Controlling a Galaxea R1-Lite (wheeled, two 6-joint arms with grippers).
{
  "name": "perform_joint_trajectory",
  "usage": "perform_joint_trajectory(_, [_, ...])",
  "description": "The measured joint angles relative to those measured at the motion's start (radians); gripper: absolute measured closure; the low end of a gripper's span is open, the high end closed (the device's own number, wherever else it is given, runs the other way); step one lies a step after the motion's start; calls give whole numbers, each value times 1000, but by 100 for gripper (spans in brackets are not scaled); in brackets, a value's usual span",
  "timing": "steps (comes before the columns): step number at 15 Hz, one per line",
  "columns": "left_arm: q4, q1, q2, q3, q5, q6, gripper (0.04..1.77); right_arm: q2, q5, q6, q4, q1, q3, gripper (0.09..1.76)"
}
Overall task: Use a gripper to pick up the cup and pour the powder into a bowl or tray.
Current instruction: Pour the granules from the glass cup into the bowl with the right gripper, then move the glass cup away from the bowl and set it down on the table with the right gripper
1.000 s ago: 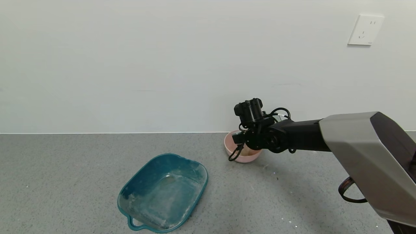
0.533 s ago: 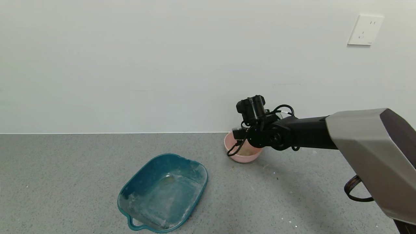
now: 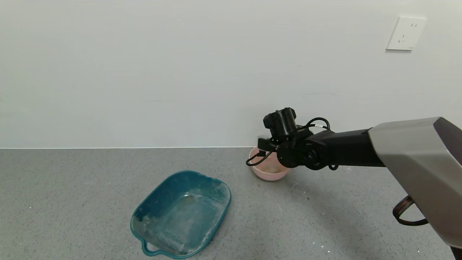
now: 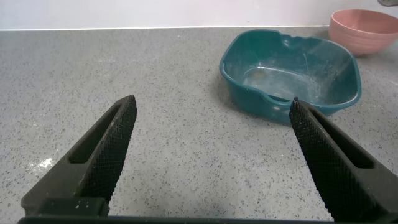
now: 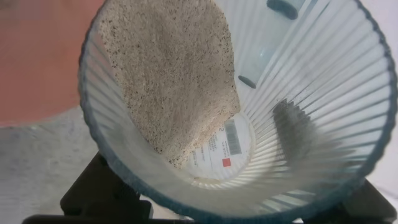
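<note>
Grey counter: right gripper clamps tilted cup over half-hidden bowl; left gripper apart.

Plain white wall w/ socket upper right; grey speckled countertop.

Right gripper apparently clamped; left gripper agape.

The bowl is sitting at the back of the counter, near the wall — the tray is lying nearer the robot, to the bowl's left, apart.
</note>
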Motion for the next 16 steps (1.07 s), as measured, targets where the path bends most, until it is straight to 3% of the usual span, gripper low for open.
perform_joint_trajectory(6, [0,0,0,0,0,0,5,-103,140,370,42,-21,117,51])
perform_joint_trajectory(16, [0,0,0,0,0,0,5,-423,431,994,28,-131,502,51])
